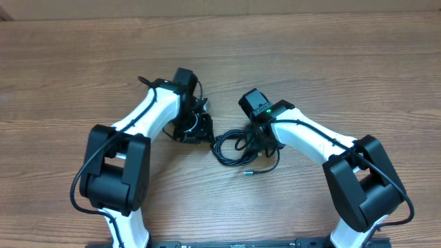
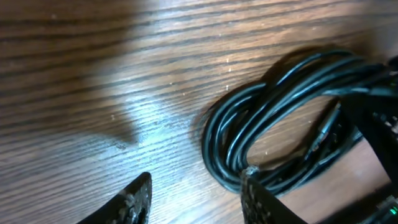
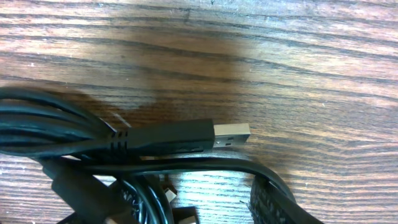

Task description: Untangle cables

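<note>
Overhead: cables [image 1: 231, 148] sit in one tangled black bundle on the wooden table [image 1: 310, 55], between the two arms. The left gripper [image 1: 200, 134] is down at the bundle's left edge. The right gripper [image 1: 258, 141] is over its right part. One plug end [image 1: 251, 172] trails out toward the near side, lying on the wood.

Left wrist: the claw is open, its two fingertips [image 2: 134, 199] apart with only bare wood between them. The right-hand fingertip meets the near edge of the cable coil [image 2: 267, 124]; I can't tell whether it presses on it. The coil is several black loops stacked together, flat on the table. Nothing is gripped.

Right wrist: a USB plug [image 3: 186, 138] with a silver tip lies flat on the wood, pointing right. Its cord runs left into a thick bunch of black cords. Another cord curves below it. One textured finger [image 3: 273, 202] shows at the bottom right, touching or just beside that lower cord. The other side is blurred dark shapes, so I can't tell whether this claw is open or clamped on cable.
</note>
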`<action>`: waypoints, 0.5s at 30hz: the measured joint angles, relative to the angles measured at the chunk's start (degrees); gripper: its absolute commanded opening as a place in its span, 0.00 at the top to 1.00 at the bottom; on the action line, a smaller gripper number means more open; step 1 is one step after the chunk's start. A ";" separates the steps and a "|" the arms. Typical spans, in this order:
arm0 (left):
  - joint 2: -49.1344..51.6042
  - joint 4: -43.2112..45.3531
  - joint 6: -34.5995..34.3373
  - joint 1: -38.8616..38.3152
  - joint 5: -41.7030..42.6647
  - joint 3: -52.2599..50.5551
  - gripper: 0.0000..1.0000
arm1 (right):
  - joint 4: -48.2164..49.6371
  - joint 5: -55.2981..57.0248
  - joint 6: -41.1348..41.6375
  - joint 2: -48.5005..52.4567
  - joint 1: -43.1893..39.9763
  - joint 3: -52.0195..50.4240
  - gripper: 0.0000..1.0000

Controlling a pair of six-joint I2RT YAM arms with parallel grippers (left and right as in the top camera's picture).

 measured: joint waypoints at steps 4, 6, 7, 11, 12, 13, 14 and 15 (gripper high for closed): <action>0.00 1.88 -4.70 -2.38 -3.65 -0.76 0.53 | 0.11 0.00 -0.02 0.00 0.02 0.00 0.44; 0.00 3.13 -6.86 -3.17 -5.14 -1.86 0.53 | 0.11 0.00 0.00 0.00 0.00 0.00 0.44; 0.00 3.85 -8.00 -3.39 -5.70 -2.45 0.53 | 0.11 -0.02 0.00 0.00 0.00 0.00 0.44; -0.28 6.36 -10.93 -3.45 -6.38 -3.91 0.54 | 0.17 0.02 -0.02 0.00 0.00 0.00 0.44; -0.39 6.64 -11.19 -3.48 -6.43 -4.07 0.54 | 0.13 0.02 0.00 0.00 0.00 0.00 0.44; -0.57 7.21 -11.63 -3.48 -6.56 -4.37 0.53 | 0.15 0.00 0.00 0.00 0.00 0.00 0.44; -0.87 7.87 -12.17 -3.48 -6.64 -4.81 0.53 | 0.15 0.02 0.00 0.00 0.00 0.00 0.44; -1.07 8.31 -12.46 -3.48 -6.71 -5.11 0.53 | 0.17 0.00 0.00 0.00 0.00 0.00 0.44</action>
